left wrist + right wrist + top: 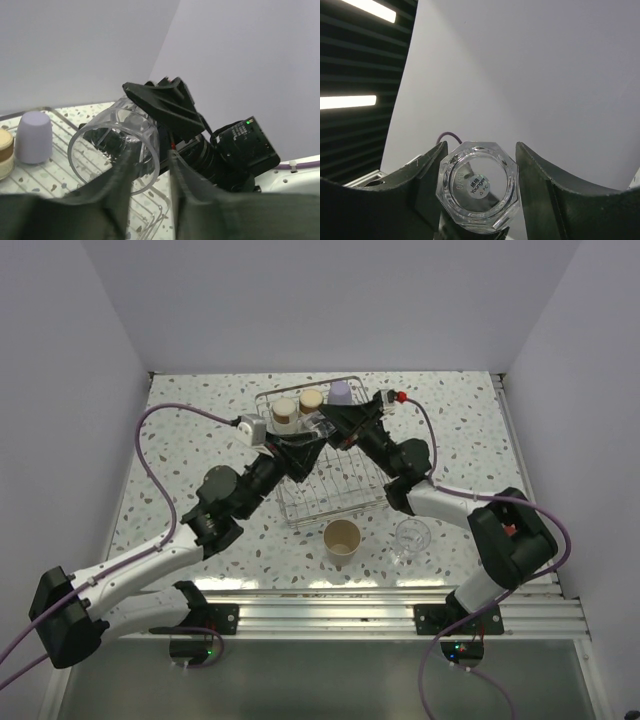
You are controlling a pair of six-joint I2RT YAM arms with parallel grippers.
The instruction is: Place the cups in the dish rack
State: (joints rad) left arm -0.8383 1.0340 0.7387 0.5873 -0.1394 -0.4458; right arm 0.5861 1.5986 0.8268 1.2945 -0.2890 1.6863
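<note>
Closest to the arm bases, behind both grippers, a beige tumbler and a second clear cup stand on the tabletop, not loaded yet. They are well apart from the grippers, so they look safe for now.

Next come the two grippers, meeting in the air over the dish rack. The right gripper is closed around the bottom of a clear glass cup and holds it on its side. The left gripper is open a little. One finger is inside the cup's mouth and one is outside, and a small gap shows beside the glass wall. It no longer looks like a tight pinch.

This is the risky part. If the right gripper lets go too soon, the cup may drop onto the wires below and crack or bounce out. Glass is slippery, and a pinch on the thin rim could let it swing.

Farther past the grippers, two tan-topped cups and a lavender cup sit in the rack. A swinging cup or arm could knock them over.
</note>
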